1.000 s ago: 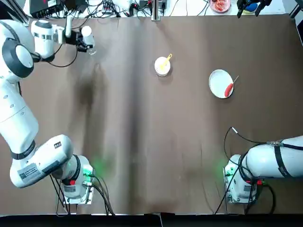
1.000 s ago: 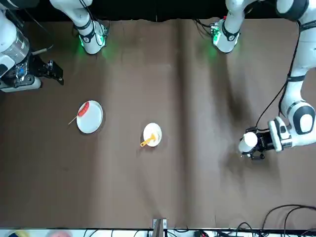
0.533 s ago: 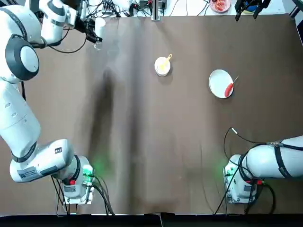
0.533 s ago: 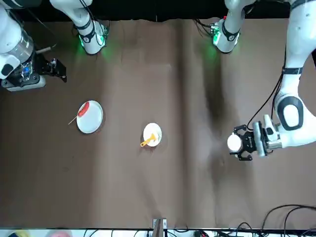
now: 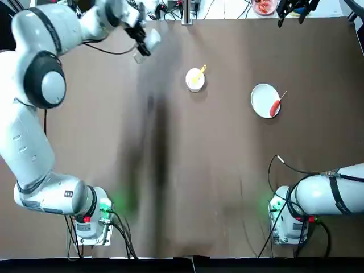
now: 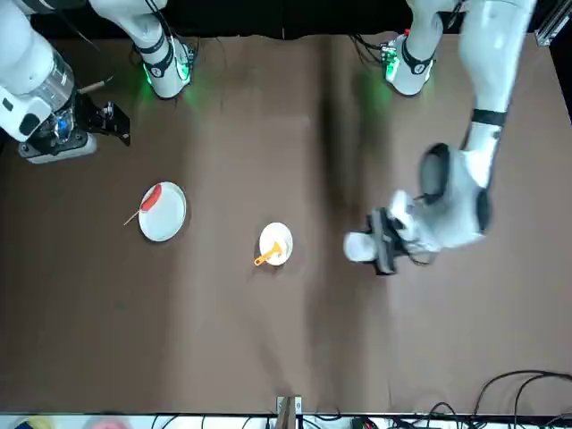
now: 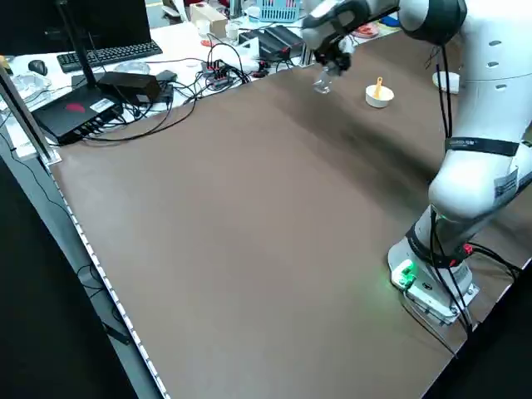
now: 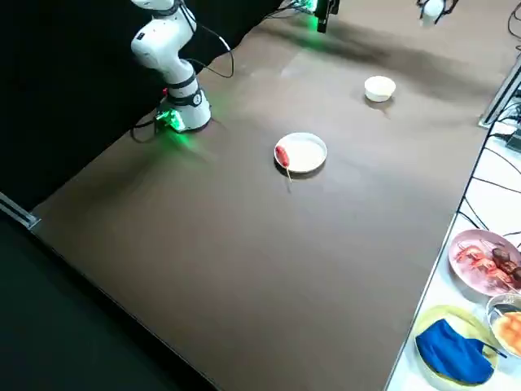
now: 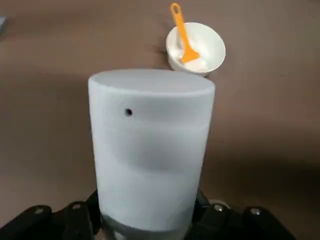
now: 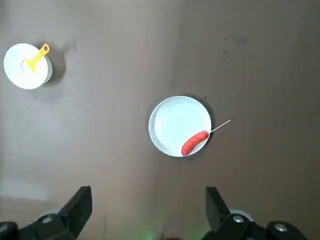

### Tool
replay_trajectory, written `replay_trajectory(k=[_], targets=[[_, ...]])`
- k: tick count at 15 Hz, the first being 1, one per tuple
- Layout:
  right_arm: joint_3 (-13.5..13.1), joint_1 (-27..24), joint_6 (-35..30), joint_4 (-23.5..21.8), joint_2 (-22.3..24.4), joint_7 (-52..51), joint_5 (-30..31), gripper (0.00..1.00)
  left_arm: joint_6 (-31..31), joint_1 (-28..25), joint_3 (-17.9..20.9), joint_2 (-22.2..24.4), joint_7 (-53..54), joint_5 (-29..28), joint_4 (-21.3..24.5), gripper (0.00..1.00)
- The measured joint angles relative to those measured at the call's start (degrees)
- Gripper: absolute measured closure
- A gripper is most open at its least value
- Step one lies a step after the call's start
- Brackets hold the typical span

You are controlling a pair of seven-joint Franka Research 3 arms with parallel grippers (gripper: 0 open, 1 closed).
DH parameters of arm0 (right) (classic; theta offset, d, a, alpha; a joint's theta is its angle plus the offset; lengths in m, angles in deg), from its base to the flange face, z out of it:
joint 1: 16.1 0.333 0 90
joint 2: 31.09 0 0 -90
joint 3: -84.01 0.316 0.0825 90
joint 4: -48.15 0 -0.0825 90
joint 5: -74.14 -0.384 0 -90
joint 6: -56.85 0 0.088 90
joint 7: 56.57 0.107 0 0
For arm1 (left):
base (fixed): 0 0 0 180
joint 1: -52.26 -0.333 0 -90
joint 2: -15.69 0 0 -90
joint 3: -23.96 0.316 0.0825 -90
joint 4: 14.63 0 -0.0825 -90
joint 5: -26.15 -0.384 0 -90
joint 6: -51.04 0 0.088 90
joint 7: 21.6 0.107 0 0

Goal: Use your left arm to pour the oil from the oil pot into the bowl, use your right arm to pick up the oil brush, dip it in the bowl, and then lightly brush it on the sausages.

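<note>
My left gripper (image 5: 141, 40) is shut on the oil pot (image 5: 152, 37), a white cylinder held above the table to the left of the bowl (image 5: 195, 79). In the left wrist view the oil pot (image 9: 150, 150) fills the foreground, with the bowl (image 9: 196, 46) beyond it. The yellow-orange oil brush (image 5: 200, 71) rests in the bowl, handle over the rim. One red sausage (image 5: 275, 106) on a skewer lies on the white plate (image 5: 263, 96) to the right. My right gripper (image 6: 114, 125) hangs open high above the table's right side, looking down on the plate (image 10: 175, 120) and sausage (image 10: 195, 142).
Cables, a keyboard (image 7: 108, 54) and boxes lie beyond the far edge of the brown table. A pink plate of food (image 8: 480, 261) and a blue cloth (image 8: 452, 354) sit on the bench past that edge on the right.
My left arm has swung the oil pot from the far left corner rightwards towards the bowl. The right gripper has shifted slightly. Bowl, brush, plate and sausage have not moved.
</note>
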Motion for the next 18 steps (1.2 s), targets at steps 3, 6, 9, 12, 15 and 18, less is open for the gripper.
replay_trajectory(k=[3,6,9,12,15,18], targets=[[0.01,0.8,-0.38,-0.07,-0.18,0.0,0.0,0.0,1.82,6.49,0.27,-0.32,-6.48,-7.49,0.12,0.37],[0.02,1.34,-0.47,-0.29,-0.6,0.0,-0.02,0.0,1.89,10.68,1.94,-1.55,-17.18,-15.38,-0.89,0.37],[0.06,2.35,-0.27,-0.47,-2.25,0.01,-0.23,0.0,1.87,17.31,5.93,-4.81,-26.81,-22.6,-4.89,0.37],[-0.35,2.08,-0.02,-0.47,-3.44,0.0,-5.14,0.0,1.83,24.83,10.86,-6.42,-32.72,-24.6,-7.24,0.37],[-0.62,1.76,0.49,-0.47,-4.79,-0.11,-7.48,0.0,1.64,29.14,13.86,-6.71,-36.74,-24.6,-8.74,0.37],[-0.62,1.76,0.91,-0.46,-5.71,-0.14,-9.2,0.0,1.67,30.42,14.23,-9.0,-37.14,-24.6,-11.72,0.37]])
